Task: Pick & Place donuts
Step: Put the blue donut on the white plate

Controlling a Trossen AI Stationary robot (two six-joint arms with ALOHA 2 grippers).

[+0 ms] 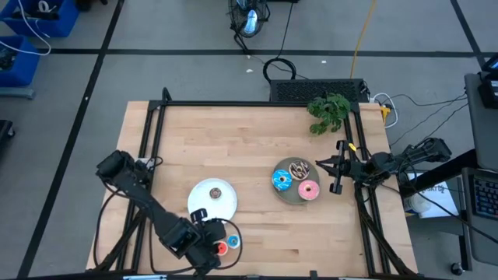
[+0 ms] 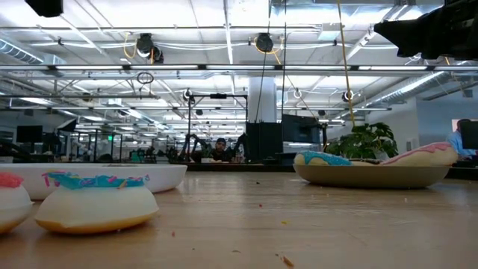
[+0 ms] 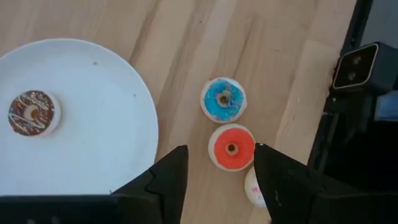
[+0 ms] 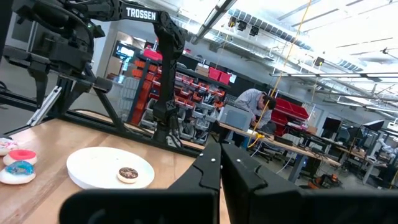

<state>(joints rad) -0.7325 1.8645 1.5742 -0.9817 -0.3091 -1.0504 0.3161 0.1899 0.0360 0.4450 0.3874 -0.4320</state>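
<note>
Three tiny donuts lie flat on the wood near the table's front edge: blue (image 3: 224,99), red (image 3: 231,147) and whitish-pink (image 3: 250,186), the last partly hidden by a finger. My left gripper (image 3: 217,169) hangs open above them, pointing steeply down, its fingertips on either side of the red one and clear of it. A tiny brown donut (image 3: 31,113) lies on the white plate (image 1: 204,204). Three larger donuts, blue (image 1: 282,181), pink (image 1: 308,190) and dark brown (image 1: 299,167), lie on the grey plate (image 1: 289,196). My right gripper (image 1: 336,167) waits shut at the table's right edge.
A green plant (image 1: 328,111) sits at the far right corner. Black frame rails (image 1: 156,132) run along the table's left, far and right sides. A small camera block (image 3: 354,65) stands just beyond the front edge near the tiny donuts. Bare wood lies between the two plates.
</note>
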